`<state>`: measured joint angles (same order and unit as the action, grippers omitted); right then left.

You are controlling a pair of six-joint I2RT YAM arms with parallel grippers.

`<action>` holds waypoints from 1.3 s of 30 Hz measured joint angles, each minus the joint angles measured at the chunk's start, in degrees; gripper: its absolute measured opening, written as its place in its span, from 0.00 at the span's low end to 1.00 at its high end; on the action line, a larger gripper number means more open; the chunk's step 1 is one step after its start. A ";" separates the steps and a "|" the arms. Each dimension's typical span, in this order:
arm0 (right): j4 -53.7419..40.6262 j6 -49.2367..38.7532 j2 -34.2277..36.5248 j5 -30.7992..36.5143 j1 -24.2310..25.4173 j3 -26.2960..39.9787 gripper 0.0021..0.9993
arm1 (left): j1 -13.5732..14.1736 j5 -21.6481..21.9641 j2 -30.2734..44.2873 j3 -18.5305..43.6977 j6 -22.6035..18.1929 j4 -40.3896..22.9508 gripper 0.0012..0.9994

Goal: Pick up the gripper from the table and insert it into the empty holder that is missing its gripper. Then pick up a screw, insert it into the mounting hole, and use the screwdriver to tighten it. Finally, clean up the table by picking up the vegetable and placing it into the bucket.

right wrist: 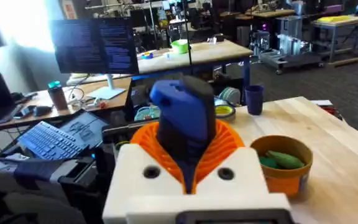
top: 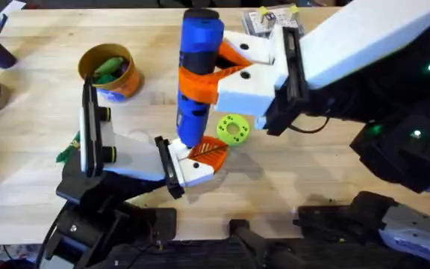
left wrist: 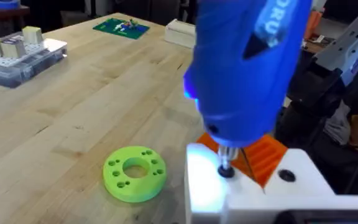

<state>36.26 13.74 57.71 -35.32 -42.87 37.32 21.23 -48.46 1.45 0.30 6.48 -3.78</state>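
The blue screwdriver (top: 195,75) carries white lettering on its barrel, cut off in the left wrist view so that only something like "ORU" can be read. It stands nearly upright over the middle of the table (top: 43,67), clamped between the orange ribbed pads of the right gripper (top: 215,71), whose white shell wraps its smooth plastic body. Its thin metal tip (left wrist: 226,169) is down on the white end of the holder (top: 136,161), beside a dark round mounting hole (left wrist: 286,175); the screw itself is hidden under the tip. The small orange ribbed gripper piece (top: 206,154) sits at that same end of the holder, partly covered by the screwdriver. The left gripper can be made out clearly, and it is closed. A flat green disc (top: 234,128) with a ring of small holes lies on the pale wood just beside the holder's end. The round orange bucket (top: 110,71) stands farther back, well apart, with a green vegetable (right wrist: 282,159) inside it.
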 joint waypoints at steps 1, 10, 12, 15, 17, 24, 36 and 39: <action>0.06 -0.01 0.00 -0.12 -0.07 0.00 0.04 | 0.00 -0.07 0.00 0.00 -0.04 -0.01 0.01; 0.99 -0.02 0.01 -0.45 -0.10 -0.04 0.03 | 0.00 -0.19 -0.02 0.00 -0.09 0.00 0.01; 3.16 0.00 0.07 -0.99 -0.33 -0.48 0.04 | 0.08 -0.28 -0.02 0.05 -0.44 0.34 0.01; 7.18 0.19 0.15 -1.53 -0.40 -1.43 0.04 | 0.15 -0.23 -0.07 0.16 -0.72 1.22 0.01; 9.57 0.06 0.17 -1.84 -0.39 -1.75 0.03 | 0.15 -0.08 -0.10 0.29 -0.66 1.15 0.01; 16.88 -0.88 -0.74 2.56 -0.07 -1.60 0.03 | 0.09 0.22 -0.07 0.02 -0.44 0.07 0.01; 6.39 -6.56 -0.46 10.74 4.28 -1.53 0.04 | 0.09 0.24 -0.07 0.02 -0.44 0.05 0.01; 0.62 -7.96 -0.46 15.51 8.15 -1.52 0.03 | 0.09 0.24 -0.07 0.02 -0.44 0.08 0.01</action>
<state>36.88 5.77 57.25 -19.81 -34.71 35.80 21.32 -48.23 1.39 0.32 6.04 -3.70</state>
